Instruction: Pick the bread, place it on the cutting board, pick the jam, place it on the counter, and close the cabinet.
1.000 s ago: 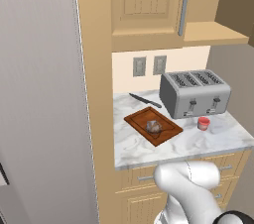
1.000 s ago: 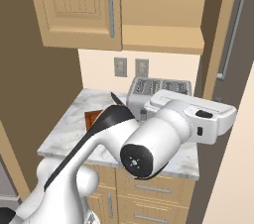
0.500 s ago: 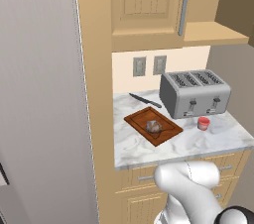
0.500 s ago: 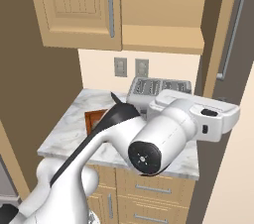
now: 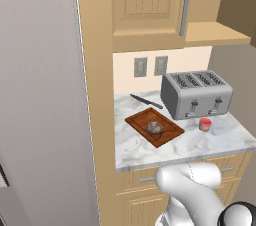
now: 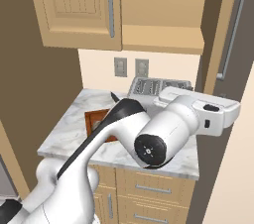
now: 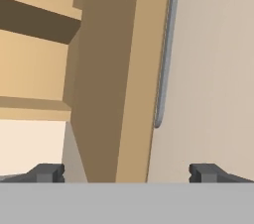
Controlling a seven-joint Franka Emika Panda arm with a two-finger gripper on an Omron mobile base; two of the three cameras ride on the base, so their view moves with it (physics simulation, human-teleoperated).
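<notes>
On the left of the left base view a broad flat grey panel (image 5: 40, 95) is seen, beside a tall light tan wooden upright (image 5: 97, 120). Right of it the white-grey marbled stone table (image 5: 135, 147) is carried on light wooden drawers with short handles (image 5: 145, 180). A black-handled knife (image 5: 146, 101) lies near the back wall, below two grey wall sockets (image 5: 150, 66). The flat rectangular reddish-brown wooden cutting board (image 5: 145, 120) rests on the table in front of the knife, and the small rounded brownish-grey bread lump (image 5: 155, 128) sits on it. Further right stands a silver four-slot toaster (image 5: 196, 95); the small red jam jar with a pale lid (image 5: 205, 124) stands upright on the table just in front of the toaster, apart from the board. Above, the light tan panelled wall cabinet (image 5: 147, 5) is seen with a long vertical grey bar handle (image 5: 186, 6); to its right an open compartment with a bare shelf (image 5: 215, 32) is shown.

In the right base view the cabinet's right door (image 6: 223, 44) stands swung out, edge on. In the hand view the tool (image 7: 126, 172) is held with its two dark tips spread wide, nothing between them, the door's edge and bar handle rising directly ahead.
</notes>
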